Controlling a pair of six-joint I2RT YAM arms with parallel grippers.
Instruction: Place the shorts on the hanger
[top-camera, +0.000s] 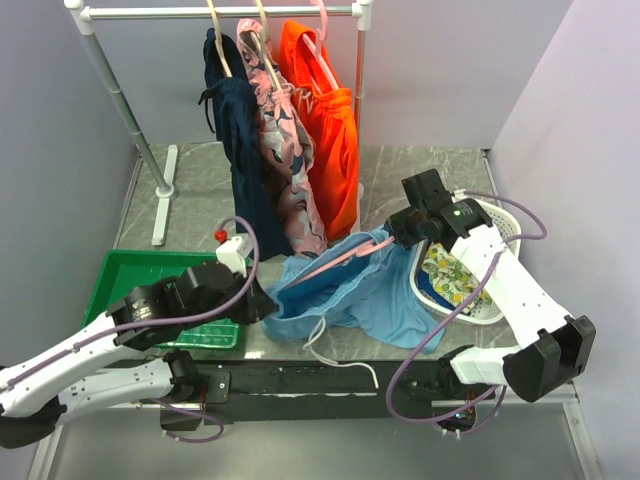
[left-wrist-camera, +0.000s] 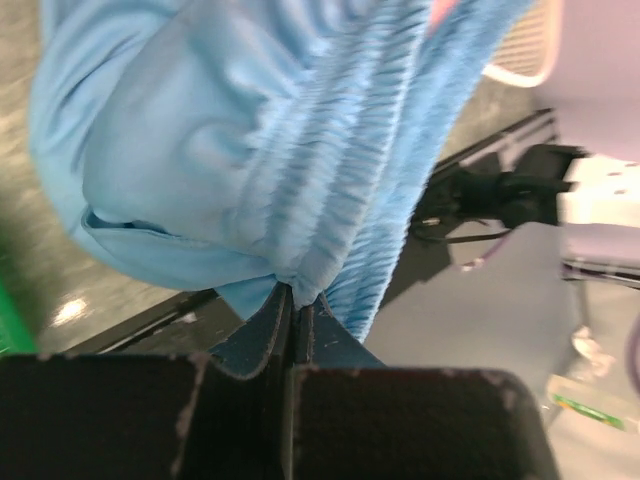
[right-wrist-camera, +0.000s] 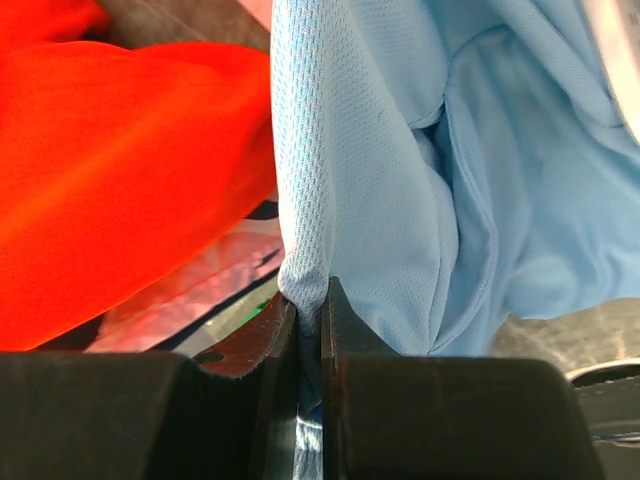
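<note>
**Blue shorts pinched at both ends, hanger largely buried**

The blue shorts (top-camera: 372, 300) are seen held up above the table (top-camera: 420, 175), between the two arms and just in front of the clothes hung from the rail (top-camera: 220, 12). The pink hanger (top-camera: 340, 262) is clearly shown only in the overhead view, and only as a thin slanted bar across the upper part of the shorts. Its hook and other sides are covered by fabric or by the right gripper (top-camera: 397, 236). It cannot be told whether the bar is threaded through the waistband or merely lies in a fold. A pink sliver at the top edge of the left wrist view is possibly the same hanger.

From above, the fingertips of the left gripper (top-camera: 263, 301) are hidden under its own body, and those of the right gripper are lost against the cloth. The grips are settled by the wrist views. The left jaws are pressed together on a gathered bunch of the ribbed waistband, and the right jaws are clamped on a fold of the smoother mesh fabric. Whether the hanger is also caught in the right grip cannot be made out.

The orange shorts (right-wrist-camera: 120, 150) fill the left of the right wrist view, close beside the blue fabric. The white basket (top-camera: 495, 235) and the patterned cloth (top-camera: 450, 278) in it are partly blocked by the right arm, and the green tray (top-camera: 125, 275) is partly covered by the left arm.
</note>
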